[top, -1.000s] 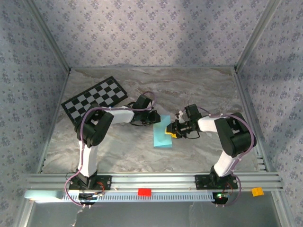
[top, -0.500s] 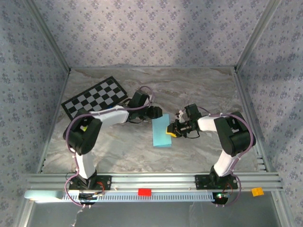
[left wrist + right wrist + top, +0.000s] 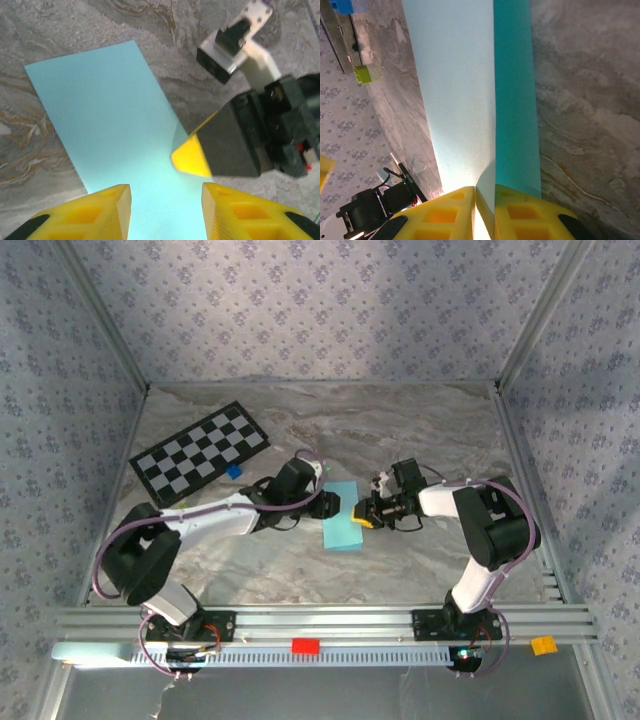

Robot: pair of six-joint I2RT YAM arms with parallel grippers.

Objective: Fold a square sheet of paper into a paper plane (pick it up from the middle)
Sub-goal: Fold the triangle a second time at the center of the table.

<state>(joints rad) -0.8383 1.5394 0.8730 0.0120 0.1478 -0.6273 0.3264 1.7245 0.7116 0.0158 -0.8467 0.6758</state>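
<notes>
Early stage: the thin light sky-blue square sheet of paper (image 3: 341, 528) lies doubled into a narrow strip at mid-frame on the marble desk (image 3: 430, 435).

The right end effector (image 3: 358, 518) is clenched on the sheet's right edge. The left end effector (image 3: 330, 504) hovers released, jaws apart, over its upper left corner. Only the centre fold looks done; nose corners and wings remain. Count: one sheet, one black-and-white checkerboard card (image 3: 200, 452), one small dark-blue block (image 3: 233, 472), two arms.

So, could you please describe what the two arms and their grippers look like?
The left arm and right arm have white links, black joints and thin purple cables looped alongside. The left gripper and right gripper have black bodies and chunky yellow fingers with hollow cells.
</notes>
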